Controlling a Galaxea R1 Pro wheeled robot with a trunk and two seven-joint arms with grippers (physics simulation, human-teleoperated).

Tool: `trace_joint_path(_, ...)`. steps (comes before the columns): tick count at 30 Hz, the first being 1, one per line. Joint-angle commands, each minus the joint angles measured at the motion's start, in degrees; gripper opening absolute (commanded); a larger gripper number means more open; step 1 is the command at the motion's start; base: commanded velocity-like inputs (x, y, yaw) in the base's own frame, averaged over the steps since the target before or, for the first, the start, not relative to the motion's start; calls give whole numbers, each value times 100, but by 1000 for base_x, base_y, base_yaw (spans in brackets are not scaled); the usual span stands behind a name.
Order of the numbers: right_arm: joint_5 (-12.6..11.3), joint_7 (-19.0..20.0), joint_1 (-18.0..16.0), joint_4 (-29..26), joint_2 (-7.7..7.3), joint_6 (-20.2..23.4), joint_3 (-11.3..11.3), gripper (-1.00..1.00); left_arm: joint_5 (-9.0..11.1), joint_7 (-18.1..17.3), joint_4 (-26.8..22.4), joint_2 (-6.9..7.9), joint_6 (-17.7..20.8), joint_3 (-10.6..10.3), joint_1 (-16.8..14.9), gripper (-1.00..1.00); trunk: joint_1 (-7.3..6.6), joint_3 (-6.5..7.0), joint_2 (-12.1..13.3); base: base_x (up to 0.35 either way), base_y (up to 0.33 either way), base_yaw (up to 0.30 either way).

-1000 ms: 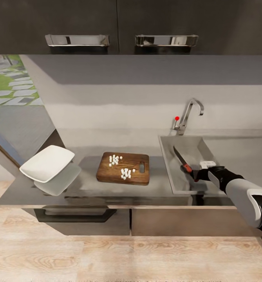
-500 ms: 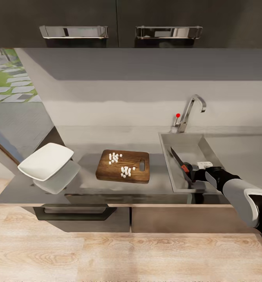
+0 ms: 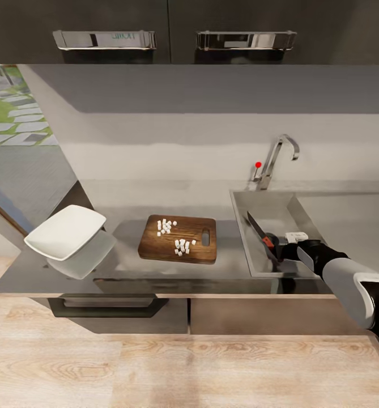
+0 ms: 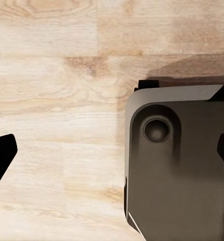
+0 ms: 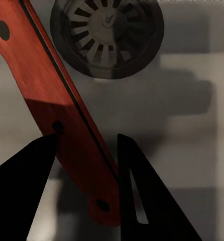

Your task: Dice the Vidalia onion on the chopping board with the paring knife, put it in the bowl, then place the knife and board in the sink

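Soft even light, faint shadows, slightly blurry renders

No text can be read; the cabinet handle [image 3: 104, 39] carries only blurred, illegible reflections.

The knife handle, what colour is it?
Red. The knife handle shows best in the right wrist view, held by the right pincer.

head cam looks down from high over the smooth light-grey countertop [image 3: 212, 198] and rectangular grey steel sink [image 3: 280, 212], right wrist cam sits super close inside that same basin, left wrist cam faces the pale wooden floor [image 4: 57, 100].
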Motion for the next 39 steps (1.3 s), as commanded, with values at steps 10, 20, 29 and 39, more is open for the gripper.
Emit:
trace_joint_path(10, 65, 26, 8, 83, -3, 23, -12, 100, 54, 3, 25, -3, -41, -50, -11, 100, 5, -9, -3, 0, 0, 0)
trace_joint_path(20, 59, 27, 7, 76, -3, 11, -12, 100, 54, 1, 25, -3, -39, -50, -11, 100, 5, -6, -3, 0, 0, 0)
trace_joint_path(29, 57, 34, 6, 74, -3, 5, -12, 100, 54, 3, 25, -3, -33, -50, -11, 100, 5, 61, -3, 0, 0, 0)
trace_joint_path(39, 57, 38, 8, -46, -18, -3, -30, 100, 54, -1, 25, -10, -39, -51, -11, 100, 5, 151, -3, 0, 0, 0)
